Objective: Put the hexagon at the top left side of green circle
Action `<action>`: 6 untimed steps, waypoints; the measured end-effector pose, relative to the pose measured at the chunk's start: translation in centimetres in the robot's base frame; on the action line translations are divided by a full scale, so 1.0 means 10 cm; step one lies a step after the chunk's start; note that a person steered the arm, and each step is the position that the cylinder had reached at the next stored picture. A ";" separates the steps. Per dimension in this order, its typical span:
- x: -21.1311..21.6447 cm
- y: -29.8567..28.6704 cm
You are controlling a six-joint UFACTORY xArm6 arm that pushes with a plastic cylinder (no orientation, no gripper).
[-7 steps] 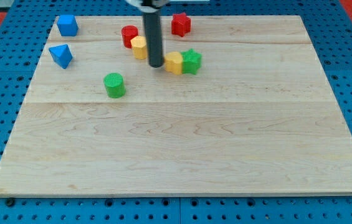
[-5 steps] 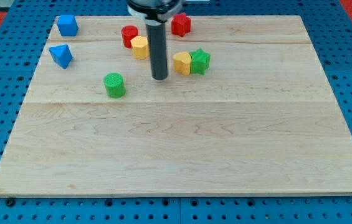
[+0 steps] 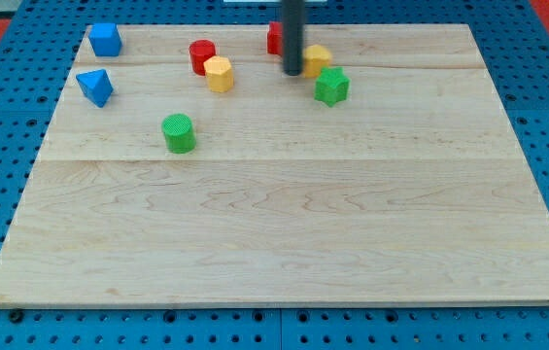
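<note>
Moving at the view's top, my tip [image 3: 293, 72] touches a yellow block's [image 3: 317, 59] left side; no gripper fitted. Yellow hexagon [image 3: 219, 74] sits beside red cylinder [image 3: 202, 55], up-right of green circle [image 3: 178, 132], well apart. Green star [image 3: 331, 87] lies nearby.

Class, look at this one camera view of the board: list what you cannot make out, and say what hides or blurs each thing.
1. Red block at the view's top: mostly hidden behind the rod; shape unreadable.
2. Yellow block beside the rod: its left part is covered, so its shape is uncertain.
3. My tip: motion-blurred; contact with the yellow block cannot be told.
4. The rod's upper part: cut off by the view's top edge.
</note>
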State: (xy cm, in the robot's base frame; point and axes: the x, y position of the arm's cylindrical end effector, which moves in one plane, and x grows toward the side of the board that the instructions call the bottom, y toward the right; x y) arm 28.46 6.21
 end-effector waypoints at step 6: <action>0.07 1.00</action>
